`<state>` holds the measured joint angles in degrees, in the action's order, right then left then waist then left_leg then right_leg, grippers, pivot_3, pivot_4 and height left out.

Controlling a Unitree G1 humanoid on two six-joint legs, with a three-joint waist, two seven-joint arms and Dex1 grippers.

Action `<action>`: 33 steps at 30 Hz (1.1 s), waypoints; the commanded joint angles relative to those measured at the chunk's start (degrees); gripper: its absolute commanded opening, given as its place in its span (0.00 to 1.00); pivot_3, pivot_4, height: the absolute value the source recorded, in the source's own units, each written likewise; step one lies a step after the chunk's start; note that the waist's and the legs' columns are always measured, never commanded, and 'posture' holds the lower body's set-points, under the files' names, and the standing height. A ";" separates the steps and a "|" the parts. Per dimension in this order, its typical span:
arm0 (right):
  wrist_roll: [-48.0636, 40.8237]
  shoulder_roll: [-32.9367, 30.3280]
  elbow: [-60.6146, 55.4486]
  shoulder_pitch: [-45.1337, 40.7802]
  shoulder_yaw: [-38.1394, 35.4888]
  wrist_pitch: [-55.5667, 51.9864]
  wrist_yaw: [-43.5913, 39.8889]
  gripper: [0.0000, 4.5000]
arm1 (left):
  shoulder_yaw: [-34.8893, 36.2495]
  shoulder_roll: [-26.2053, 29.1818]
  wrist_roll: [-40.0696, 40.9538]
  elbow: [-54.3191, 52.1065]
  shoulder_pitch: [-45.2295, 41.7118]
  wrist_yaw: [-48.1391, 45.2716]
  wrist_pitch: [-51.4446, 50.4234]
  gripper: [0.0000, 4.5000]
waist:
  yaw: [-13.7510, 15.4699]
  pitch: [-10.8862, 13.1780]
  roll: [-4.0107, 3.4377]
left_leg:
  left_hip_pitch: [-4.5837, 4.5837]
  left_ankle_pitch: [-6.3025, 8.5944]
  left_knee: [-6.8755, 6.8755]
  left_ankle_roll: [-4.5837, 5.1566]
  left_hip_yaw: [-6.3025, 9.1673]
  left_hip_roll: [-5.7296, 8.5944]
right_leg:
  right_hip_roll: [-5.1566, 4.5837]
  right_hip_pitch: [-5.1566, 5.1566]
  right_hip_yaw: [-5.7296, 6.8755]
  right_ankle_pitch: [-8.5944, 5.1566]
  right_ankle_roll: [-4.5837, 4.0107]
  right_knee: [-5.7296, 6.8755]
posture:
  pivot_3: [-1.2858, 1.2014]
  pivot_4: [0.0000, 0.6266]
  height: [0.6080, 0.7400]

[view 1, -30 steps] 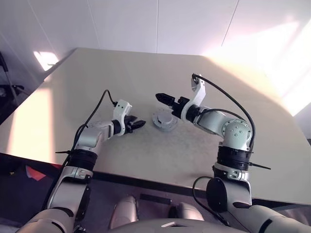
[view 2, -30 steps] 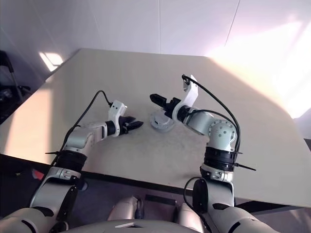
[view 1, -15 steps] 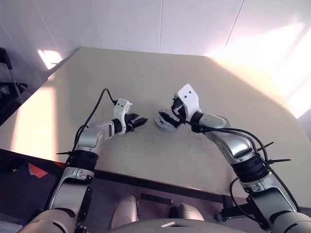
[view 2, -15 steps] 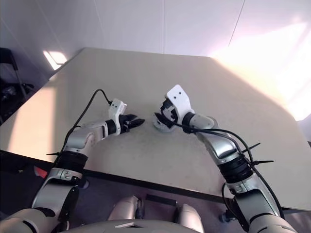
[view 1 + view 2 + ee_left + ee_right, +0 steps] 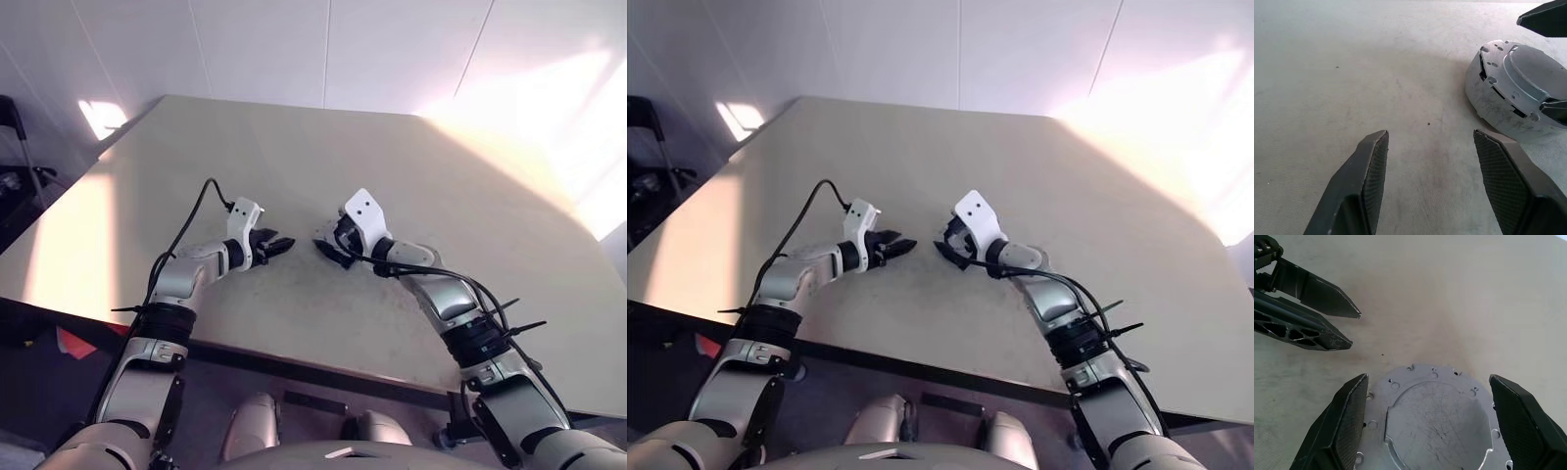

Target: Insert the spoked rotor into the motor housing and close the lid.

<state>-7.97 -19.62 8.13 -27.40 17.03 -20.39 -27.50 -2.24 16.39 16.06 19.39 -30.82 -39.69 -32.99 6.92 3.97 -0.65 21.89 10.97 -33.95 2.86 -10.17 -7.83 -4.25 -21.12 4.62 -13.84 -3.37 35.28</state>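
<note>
Motor housing: a round grey metal body [image 5: 1515, 95] is seen lying on the table [image 5: 411, 176], near its middle, between the two grippers; its upper face is closed by a flat grey plate with small holes round the rim and a raised round centre.
Lid: the grey plate on top [image 5: 1435, 423] is taken for the lid — seated flat on the housing, with a few dark slots visible along the edge; ribs cannot be made out.
Spoked rotor: it cannot be told from these views whether it sits inside.
Right gripper: the right gripper [image 5: 1432, 423] is held low over the housing, its two black fingers [image 5: 1339, 426] spread wide on either side of the plate; contact with the metal cannot be confirmed, and nothing is clamped.
Left gripper: the left gripper [image 5: 1432, 183] is held just beside the housing, apart from it, its fingers parted over bare table — nothing is held between them.
Relation of the grippers: both are pointed toward each other across the housing; the tips of the left fingers [image 5: 1327, 298] are seen in the right wrist view, close to the housing but not touching it.
Table: a pale, matt surface, lit by a bright patch on the robot's right.
</note>
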 commanded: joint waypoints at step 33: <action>-3.44 2.59 -5.80 -2.26 -10.36 -9.48 -4.18 0.69 | 0.85 0.76 0.30 -1.97 -0.28 0.82 0.64 0.66 | 0.02 0.01 -0.01 | -0.02 0.02 -0.19 0.02 0.00 -0.03 | -0.01 0.01 -0.01 0.00 -0.01 0.18 | 0.52 0.00 1.00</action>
<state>-10.24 -17.12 5.89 -27.50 8.81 -30.07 -31.66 -1.84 16.97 16.29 19.36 -30.48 -38.80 -33.06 6.95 3.97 -0.66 21.88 10.99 -34.15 2.88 -10.17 -7.85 -4.26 -21.12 4.61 -13.84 -3.37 35.45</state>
